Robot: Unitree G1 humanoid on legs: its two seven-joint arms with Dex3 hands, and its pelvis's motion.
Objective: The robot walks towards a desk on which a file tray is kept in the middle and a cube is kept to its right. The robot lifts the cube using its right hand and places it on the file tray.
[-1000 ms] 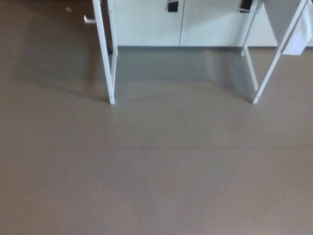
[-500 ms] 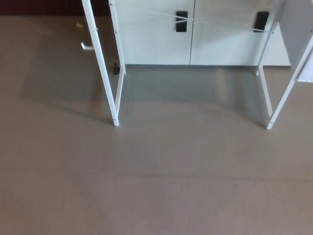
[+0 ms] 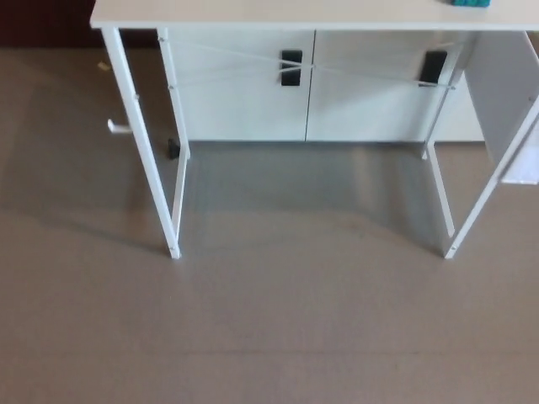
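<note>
- Hands: neither the left hand nor the right hand shows in the head view, so whether their fingers are spread or closed cannot be told. No arm shows either.
- Floor [image 3: 295, 320]: bare brown surface filling the lower part of the view, between the camera and the furniture. By this the step in hand is judged to be the approach on foot, with no reach begun.
- Desk [image 3: 278, 12]: white top on thin white legs, its long edge running left to right across the upper view and its front edge facing the robot. Front left leg [image 3: 143, 151] and front right leg [image 3: 493, 177] both stand on the floor.
- Cube [image 3: 470, 2]: teal, on the desk top toward its right end, cut off by the upper border of the picture. Only its lower part shows, so which way its faces point cannot be told, and no long axis can be made out. Its place on the robot's right likely suits a right-hand pick.
- File tray: not in view; the middle of the desk top lies beyond the upper border.
- Cabinet [image 3: 244, 93]: white, two doors with black handles [image 3: 291, 67], standing behind the desk.
</note>
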